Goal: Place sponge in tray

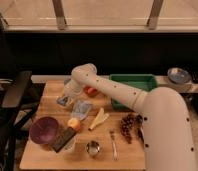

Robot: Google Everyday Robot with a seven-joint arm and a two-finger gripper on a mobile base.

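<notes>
The green tray [134, 81] stands at the back of the wooden table, right of centre. My gripper [66, 97] hangs low over the table's back left, well left of the tray. A small grey-blue piece [62, 102], which looks like the sponge, lies right at the gripper's tip. The gripper hides most of it, so I cannot tell whether it is held or only touched. My white arm [122, 92] runs from the lower right across the front of the tray.
A red bowl [90, 91] lies between gripper and tray. Nearer are a grey-blue bag [81, 109], banana [99, 119], orange [73, 123], purple bowl [43, 130], dark block [64, 140], metal cup [93, 148], fork [113, 144] and grapes [128, 126]. A grey bowl [177, 75] sits far right.
</notes>
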